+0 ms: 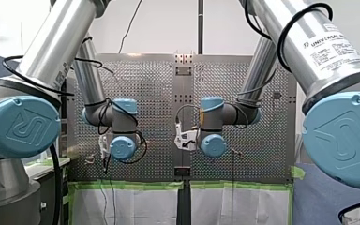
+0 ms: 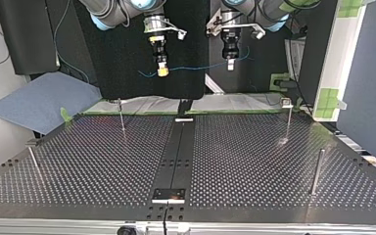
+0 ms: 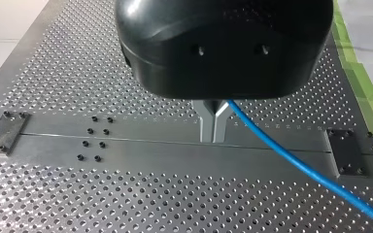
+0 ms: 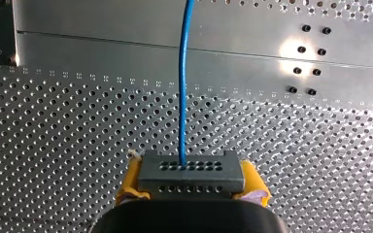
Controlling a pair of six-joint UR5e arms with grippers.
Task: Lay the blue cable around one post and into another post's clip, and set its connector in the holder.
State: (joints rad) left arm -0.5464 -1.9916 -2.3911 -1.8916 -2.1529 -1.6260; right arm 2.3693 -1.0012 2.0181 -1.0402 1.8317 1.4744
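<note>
A robotics lab: two silver-and-blue industrial arms [image 1: 51,42] (one labelled Universal Robots, upper right of the front view) reach over a perforated metal table [image 1: 154,93] edged with green tape [image 1: 131,185].

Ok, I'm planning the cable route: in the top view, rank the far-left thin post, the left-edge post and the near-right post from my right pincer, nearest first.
1. Thin post, far left, nearest my right pincer.
2. Left-edge post, midway down that side.
3. Near-right post, opposite side, closest to the camera.

Opposed table [image 2: 274,161] views; close wrist views.
</note>
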